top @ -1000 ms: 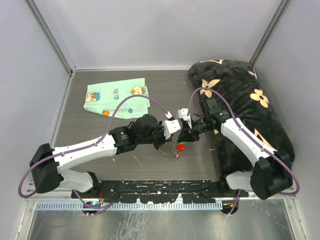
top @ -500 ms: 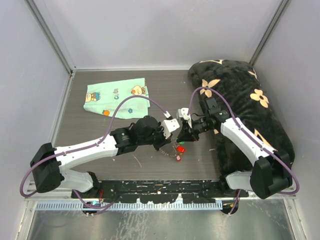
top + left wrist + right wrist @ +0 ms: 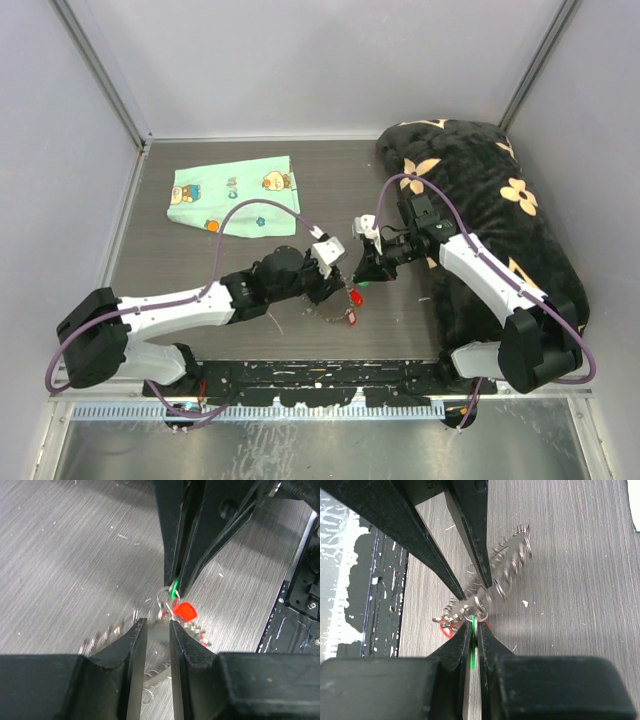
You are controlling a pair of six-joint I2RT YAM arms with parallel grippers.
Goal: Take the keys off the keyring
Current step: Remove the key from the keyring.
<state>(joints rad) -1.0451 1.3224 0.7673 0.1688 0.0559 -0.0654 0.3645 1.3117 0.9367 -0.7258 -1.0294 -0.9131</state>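
Note:
The keyring (image 3: 334,312) hangs low over the table, a thin silver loop fringed with small silver rings (image 3: 512,562). My right gripper (image 3: 472,625) is shut on a green-headed key (image 3: 472,645) at the ring's top, with its tips (image 3: 362,277) just right of the ring. A red-headed key (image 3: 185,611) dangles beside it. My left gripper (image 3: 155,622) is open, its jaws a narrow gap apart and just short of the blurred ring (image 3: 107,637). It holds nothing. In the top view, the left gripper (image 3: 330,283) sits left of the right one.
A mint-green cartoon-print cloth (image 3: 232,195) lies at the back left. A black flowered cushion (image 3: 500,200) fills the right side under the right arm. A black scuffed strip (image 3: 320,375) runs along the near edge. Grey walls close in the table.
My left gripper has opened and let go of the keyring. The ring now swings lower, hung from the green key in the unmoved right gripper.

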